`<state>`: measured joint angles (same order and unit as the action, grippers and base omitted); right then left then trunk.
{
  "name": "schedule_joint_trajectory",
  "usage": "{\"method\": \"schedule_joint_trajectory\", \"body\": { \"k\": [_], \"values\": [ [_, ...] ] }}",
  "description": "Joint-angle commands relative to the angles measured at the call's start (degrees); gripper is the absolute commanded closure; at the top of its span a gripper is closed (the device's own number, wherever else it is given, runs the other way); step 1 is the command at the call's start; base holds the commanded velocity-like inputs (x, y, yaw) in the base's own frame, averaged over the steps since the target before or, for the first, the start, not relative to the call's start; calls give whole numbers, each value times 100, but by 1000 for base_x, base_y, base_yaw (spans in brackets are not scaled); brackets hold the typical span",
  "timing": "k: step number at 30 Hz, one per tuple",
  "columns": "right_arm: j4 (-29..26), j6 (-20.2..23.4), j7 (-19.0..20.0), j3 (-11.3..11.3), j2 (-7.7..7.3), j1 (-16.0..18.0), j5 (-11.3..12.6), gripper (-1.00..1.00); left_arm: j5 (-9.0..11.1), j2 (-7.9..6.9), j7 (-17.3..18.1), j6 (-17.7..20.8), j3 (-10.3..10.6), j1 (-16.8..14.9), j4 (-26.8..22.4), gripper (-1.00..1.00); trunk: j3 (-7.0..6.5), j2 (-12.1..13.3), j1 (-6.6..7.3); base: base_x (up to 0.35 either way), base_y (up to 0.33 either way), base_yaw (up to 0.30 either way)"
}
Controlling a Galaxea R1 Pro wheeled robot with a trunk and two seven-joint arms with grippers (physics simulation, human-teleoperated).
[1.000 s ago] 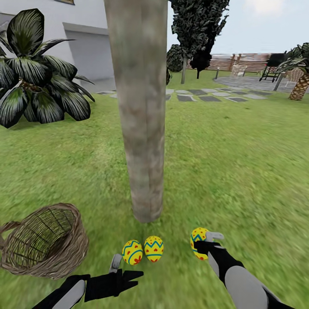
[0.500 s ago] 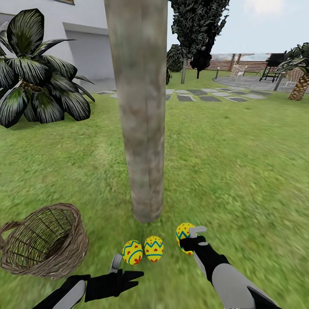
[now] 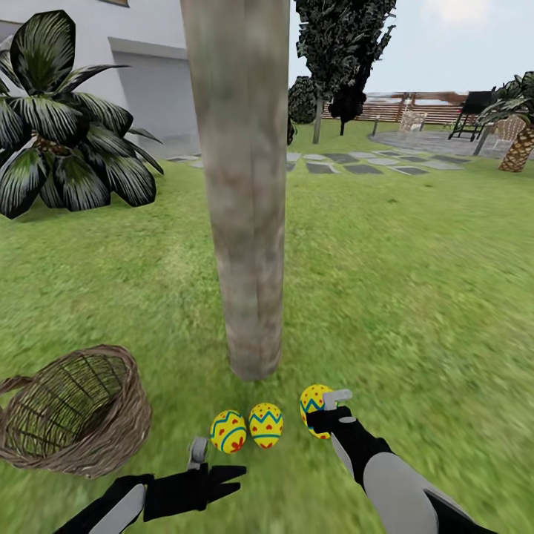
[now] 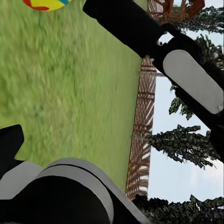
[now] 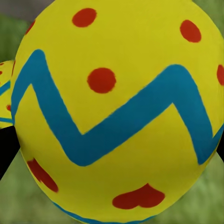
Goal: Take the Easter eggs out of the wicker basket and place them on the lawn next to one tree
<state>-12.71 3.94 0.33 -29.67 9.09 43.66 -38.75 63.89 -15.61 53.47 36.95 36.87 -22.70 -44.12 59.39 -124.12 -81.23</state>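
The tree's thick grey-beige trunk (image 3: 245,222) rises from the lawn (image 3: 415,297) straight ahead. Two yellow Easter eggs (image 3: 228,432) (image 3: 265,426) lie side by side on the grass just in front of its base. My right gripper (image 3: 327,410) is shut on the third egg (image 3: 312,403), low over the grass to the right of the pair; up close that egg (image 5: 116,112) shows its blue zigzag and red dots. The wicker basket (image 3: 81,445) lies tilted at the lower left, with no egg visible inside. My left gripper (image 3: 219,460) is open near the eggs, holding nothing.
A spiky palm-like plant (image 3: 67,148) stands at the far left. A grey stepping-stone path (image 3: 356,165), a dark leafy tree (image 3: 337,52), a wooden fence (image 3: 415,111) and the white house (image 3: 141,67) lie beyond. Open grass stretches to the right.
My right gripper has carried the third egg leftward, closer to the two eggs and the trunk's base. The left arm has stayed put. The view has shifted slightly.
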Motion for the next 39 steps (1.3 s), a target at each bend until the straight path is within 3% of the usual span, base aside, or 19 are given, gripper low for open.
{"method": "schedule_joint_trajectory", "body": {
  "k": [1, 5, 9, 14, 20, 22, 27, 34, 39],
  "values": [
    [-14, 28, 3, -24, 5, 2, -34, 100, 58, -84, 97, 42, 23, -6, -6, -100, 23, -44, -22, 0, 0, 0],
    [-27, 28, 3, -21, 5, 2, -36, 100, 63, -343, 272, 110, 22, -6, -49, -100, 95, -204, -110, 0, 0, 0],
    [-40, 7, 3, -21, 5, 2, -36, 100, 37, -393, 428, 300, 29, -6, -62, -100, 167, -364, -197, 0, 0, 0],
    [-54, 2, 11, -21, 5, 7, -36, 100, 22, -614, 879, 474, 74, -7, -176, -100, 256, -565, -307, 0, 0, 0],
    [-67, 2, 11, 21, 5, 77, -40, 100, 19, -629, 937, 499, 112, -6, -272, -100, 364, -806, -439, 0, 0, 0],
    [-71, 2, 6, 49, 1, 124, -37, 100, 14, -630, 937, 711, 114, -6, -340, -100, 400, -886, -483, 0, 0, 0],
    [-21, 44, -9, 56, -4, 410, -35, 100, 10, -628, 937, 828, 110, -6, -360, -100, 490, -1086, -593, 0, 0, 0],
    [444, 100, -613, 55, 5, 851, -36, 100, 10, -628, 937, 831, 111, -6, -362, -100, 615, -1367, -746, 0, 0, 0],
    [628, 170, -687, 53, 9, 1016, -36, 100, 10, -624, 937, 831, 112, -6, -360, -100, 705, -1568, -856, 0, 0, 0]
  ]
}}
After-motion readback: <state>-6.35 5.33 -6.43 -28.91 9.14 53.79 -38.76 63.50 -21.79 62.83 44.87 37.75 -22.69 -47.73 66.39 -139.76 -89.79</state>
